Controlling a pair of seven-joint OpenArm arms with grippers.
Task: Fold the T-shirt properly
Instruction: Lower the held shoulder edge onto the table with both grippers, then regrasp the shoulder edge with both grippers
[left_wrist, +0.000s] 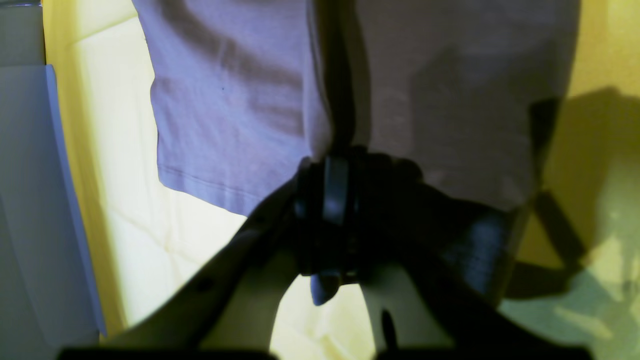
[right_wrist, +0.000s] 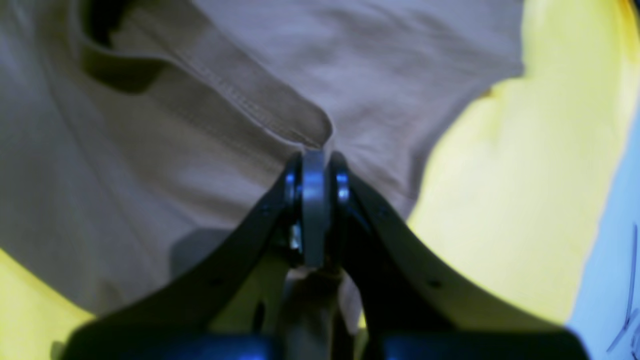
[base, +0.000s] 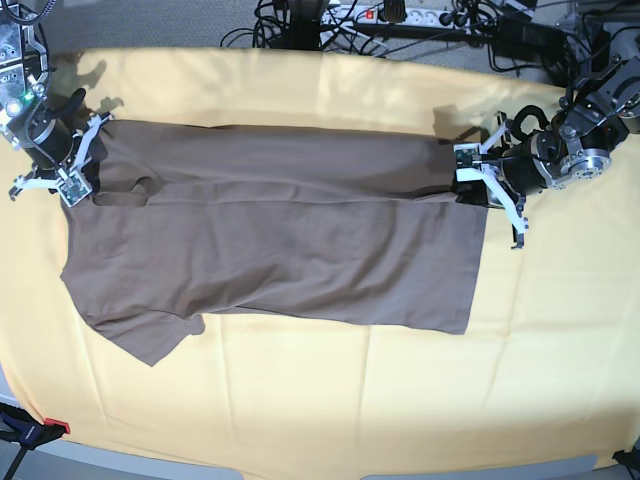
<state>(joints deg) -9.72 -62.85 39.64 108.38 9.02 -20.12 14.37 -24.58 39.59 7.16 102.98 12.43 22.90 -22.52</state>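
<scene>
The taupe T-shirt lies flat and lengthwise on the yellow cloth, its far long edge folded over toward the middle. My right gripper is at the shirt's left end, shut on fabric beside a stitched seam. In the right wrist view the gripper pinches the T-shirt between closed fingertips. My left gripper is at the right end, by the hem. In the left wrist view that gripper is shut on a gathered fold of the T-shirt.
Cables and a power strip run behind the table's far edge. A clamp holds the yellow cloth at the near left corner. The pale table edge shows beyond the cloth in the left wrist view.
</scene>
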